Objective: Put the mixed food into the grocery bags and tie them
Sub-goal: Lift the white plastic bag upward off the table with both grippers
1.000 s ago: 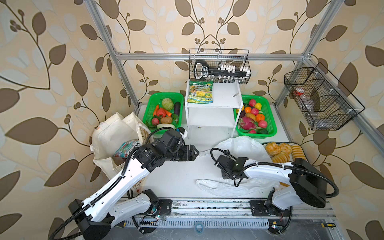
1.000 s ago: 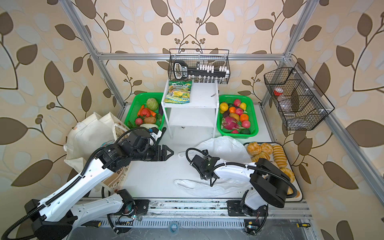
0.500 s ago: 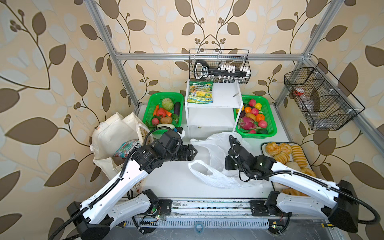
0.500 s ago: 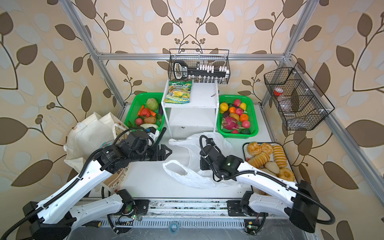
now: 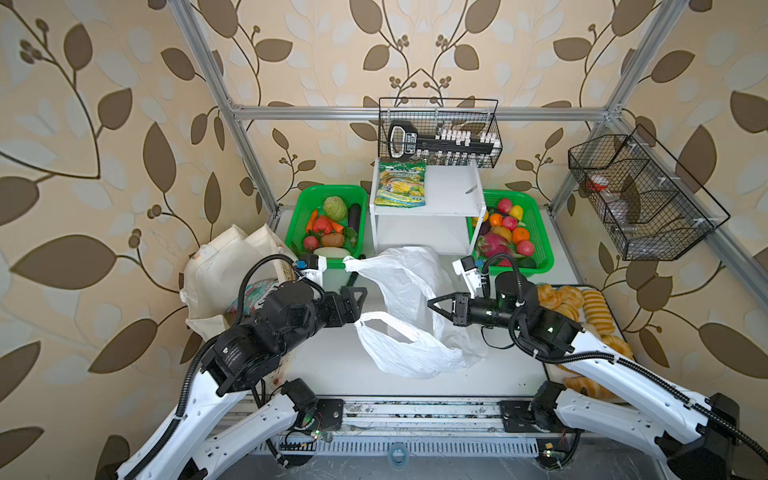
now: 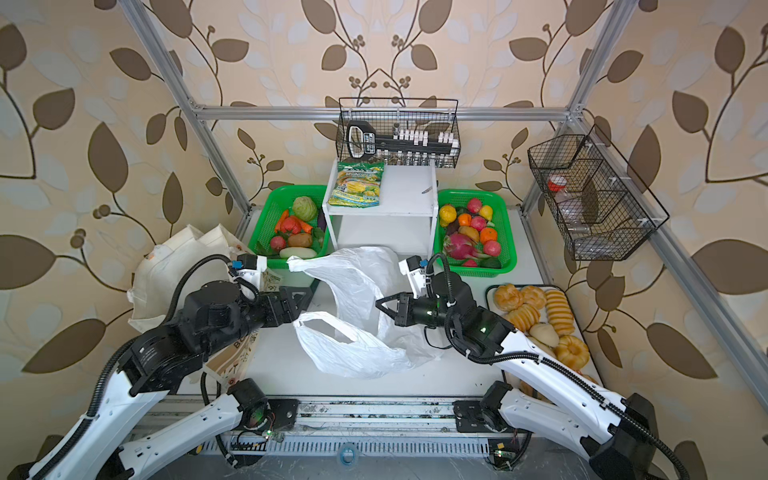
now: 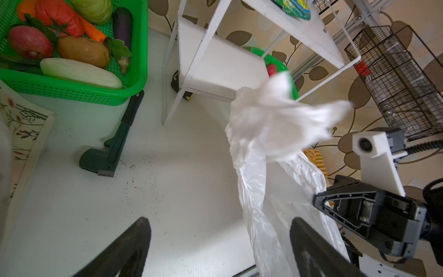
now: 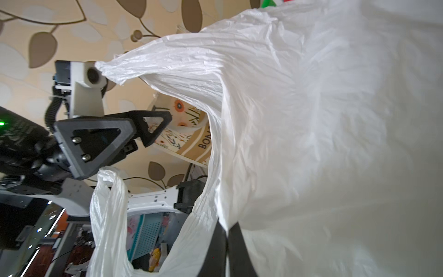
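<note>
Just ahead of the open left claw (image 5: 356, 305) lies the plastic carrier bag's (image 5: 411, 278) loop handle (image 5: 374, 318); the closed right claw (image 5: 431, 302) pinches its wall.

bright even light, soft shadows, warped edges, wrist pics blurry

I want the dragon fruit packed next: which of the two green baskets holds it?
The green basket right of the white shelf: the pink dragon fruit lies among its fruit. The left basket holds vegetables.
</note>
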`<action>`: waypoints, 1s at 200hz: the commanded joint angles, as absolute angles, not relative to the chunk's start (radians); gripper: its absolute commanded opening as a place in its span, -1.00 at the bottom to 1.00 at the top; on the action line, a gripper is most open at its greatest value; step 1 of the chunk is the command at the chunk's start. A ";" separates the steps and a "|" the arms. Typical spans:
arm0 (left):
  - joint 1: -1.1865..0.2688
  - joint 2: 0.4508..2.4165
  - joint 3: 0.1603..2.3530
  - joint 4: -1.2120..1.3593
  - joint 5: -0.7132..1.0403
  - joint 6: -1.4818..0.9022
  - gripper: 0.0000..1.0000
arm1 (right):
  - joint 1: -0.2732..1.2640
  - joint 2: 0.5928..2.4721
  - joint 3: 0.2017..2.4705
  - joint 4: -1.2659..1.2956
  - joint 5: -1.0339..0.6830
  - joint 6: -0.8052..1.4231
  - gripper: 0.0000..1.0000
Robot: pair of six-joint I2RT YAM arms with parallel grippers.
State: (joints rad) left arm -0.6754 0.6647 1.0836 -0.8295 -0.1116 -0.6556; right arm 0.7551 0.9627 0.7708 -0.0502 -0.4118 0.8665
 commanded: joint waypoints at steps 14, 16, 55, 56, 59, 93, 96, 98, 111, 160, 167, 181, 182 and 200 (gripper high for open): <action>-0.683 0.583 1.126 -0.815 -0.200 -0.724 0.88 | 0.690 0.993 0.697 0.155 -0.521 0.998 -1.00; -0.683 0.577 1.126 -0.811 -0.201 -0.723 0.88 | 0.683 0.995 0.689 0.174 -0.529 1.005 -1.00; -0.683 0.564 1.097 -0.786 -0.130 -0.714 0.79 | 0.646 1.031 0.642 0.295 -0.594 1.076 -1.00; -0.683 0.566 1.095 -0.785 -0.122 -0.714 0.79 | 0.646 1.032 0.643 0.297 -0.595 1.077 -1.00; -0.683 0.577 1.092 -0.781 -0.099 -0.713 0.78 | 0.647 1.035 0.642 0.300 -0.599 1.079 -1.00; -0.683 0.724 1.046 -0.604 0.206 -0.761 0.73 | 0.646 1.056 0.640 0.331 -0.605 1.094 -1.00; -0.683 0.735 1.038 -0.585 0.225 -0.772 0.74 | 0.647 1.056 0.641 0.331 -0.604 1.094 -1.00; -0.683 0.741 1.032 -0.571 0.234 -0.779 0.74 | 0.647 1.058 0.641 0.333 -0.605 1.094 -1.00; -0.683 0.778 0.997 -0.498 0.260 -0.832 0.74 | 0.649 1.061 0.640 0.340 -0.605 1.095 -1.00; -0.683 0.838 0.920 -0.426 0.259 -0.896 0.62 | 0.648 1.065 0.629 0.370 -0.601 1.115 -1.00; -0.683 0.840 0.913 -0.419 0.260 -0.896 0.54 | 0.648 1.066 0.626 0.382 -0.600 1.124 -1.00; -0.683 0.849 0.902 -0.391 0.281 -0.896 0.30 | 0.650 1.071 0.621 0.407 -0.602 1.139 -1.00; -0.683 0.849 0.901 -0.391 0.282 -0.896 0.28 | 0.650 1.072 0.621 0.408 -0.602 1.139 -1.00; -0.683 0.859 0.914 -0.405 0.270 -0.869 -0.28 | 0.647 1.073 0.626 0.394 -0.601 1.139 -1.00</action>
State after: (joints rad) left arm -0.6754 0.8547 0.9092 -0.4587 0.2569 -0.8932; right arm 0.6495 1.0641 0.6376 0.3561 -0.5877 1.1076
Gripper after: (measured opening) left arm 0.507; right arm 0.047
